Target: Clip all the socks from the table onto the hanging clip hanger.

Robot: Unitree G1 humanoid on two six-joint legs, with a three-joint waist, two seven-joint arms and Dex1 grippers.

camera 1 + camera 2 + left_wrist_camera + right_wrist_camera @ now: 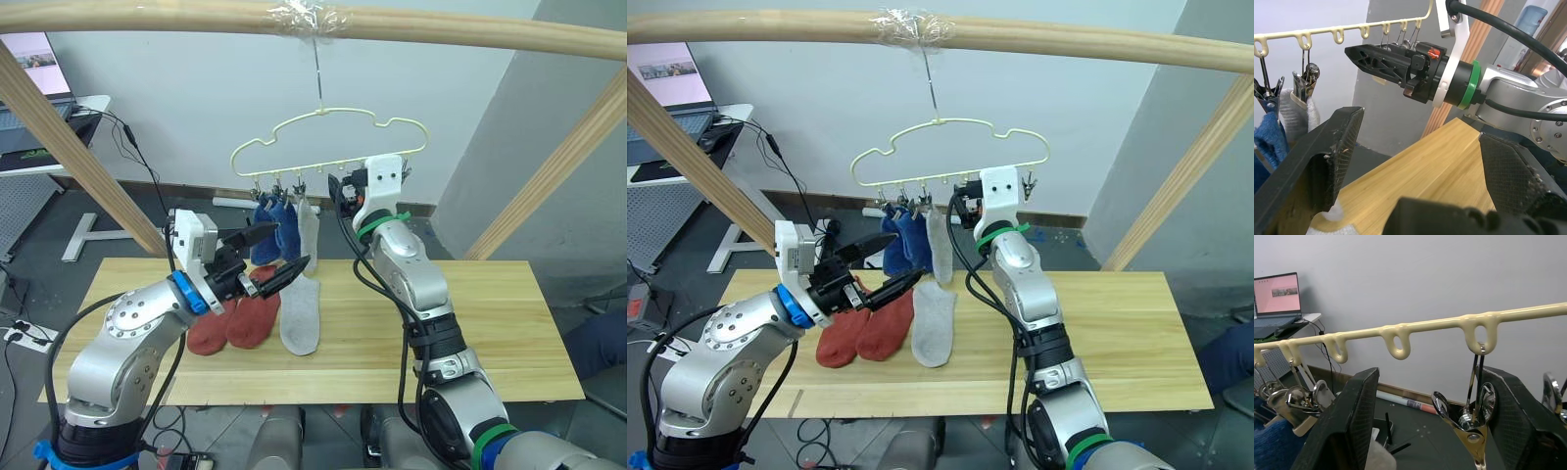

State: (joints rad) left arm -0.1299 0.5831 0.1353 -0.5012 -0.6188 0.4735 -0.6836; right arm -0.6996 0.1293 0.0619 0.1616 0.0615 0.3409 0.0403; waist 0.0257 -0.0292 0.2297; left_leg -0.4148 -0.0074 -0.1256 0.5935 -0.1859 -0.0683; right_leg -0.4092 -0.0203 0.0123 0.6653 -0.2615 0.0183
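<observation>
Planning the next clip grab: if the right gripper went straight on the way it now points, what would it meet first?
Most likely a free metal clip hanging from the clip hanger: it dangles between the open right gripper's fingers, slightly toward one side. Beyond it only the far wall shows; depth is uncertain.

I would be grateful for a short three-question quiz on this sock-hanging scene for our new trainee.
1. True or false: three socks already hang from the clip hanger.
2. Which socks lie on the table? A) two blue and one grey B) two rust-red and one grey C) three grey
3. Fill in: the right gripper is raised beside the hanger's ____.

Key:
1. True: two blue socks and one hanging grey sock.
2. B: the rust-red socks and the grey sock on the table.
3. clips; the left gripper hovers open above the table.
</observation>
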